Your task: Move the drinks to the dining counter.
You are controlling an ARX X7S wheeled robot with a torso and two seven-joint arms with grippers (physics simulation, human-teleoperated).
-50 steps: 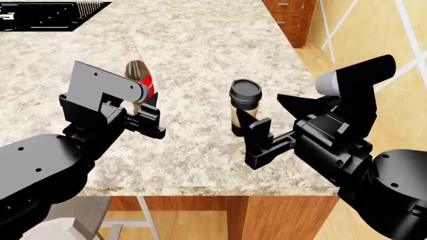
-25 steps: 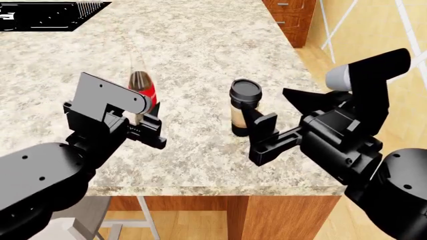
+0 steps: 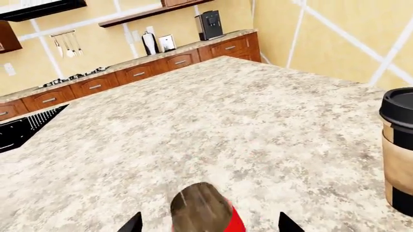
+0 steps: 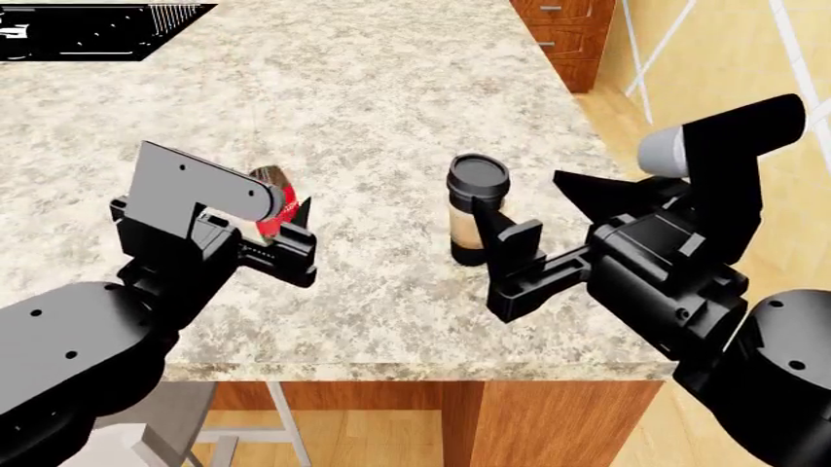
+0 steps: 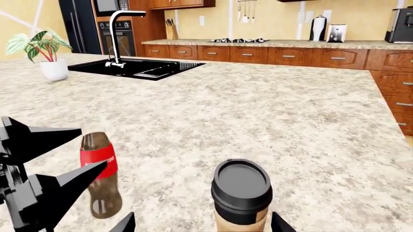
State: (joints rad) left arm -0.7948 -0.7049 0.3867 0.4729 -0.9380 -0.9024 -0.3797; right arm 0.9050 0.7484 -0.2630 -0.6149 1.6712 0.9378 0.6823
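While the cola bottle (image 4: 272,209) and the cork-sleeved cup (image 4: 476,211) both stand on the pale speckled table (image 4: 389,88) near its front edge, the head view shows each arm drawn up to one of them: the left hand (image 4: 288,243) sits at the bottle, whose red label peeks out just past the arm's grey bracket, and the bottle leans toward that hand rather than standing straight. From here I cannot tell whether the fingers touch it. The right hand (image 4: 507,255) is just beside the cup, one dark finger overlapping the cup's lower body on the side away from the bottle, the cup upright and a little apart from the bottle. A black sink (image 4: 91,29) lies at the table's far corner, well beyond the bottle. In the left wrist view the bottle (image 3: 205,210) rises between the two fingertips (image 3: 134,223), which stand spread on either side with gaps to the bottle, so this hand is released; the cup (image 3: 399,147) stands off to one side of the bottle, and a wall of wooden cabinets (image 3: 129,77) runs beyond the table's (image 3: 213,125) far edge. In the right wrist view the cup's (image 5: 241,195) black lid sits between two fingertips (image 5: 126,223) set wide apart, clear of it, so the right hand is released too; the bottle (image 5: 100,175) stands beside the cup with the left hand's pointed fingers (image 5: 58,186) flanking it, and a potted plant (image 5: 46,55) and the sink (image 5: 132,67) lie far behind the bottle on the table (image 5: 271,111).
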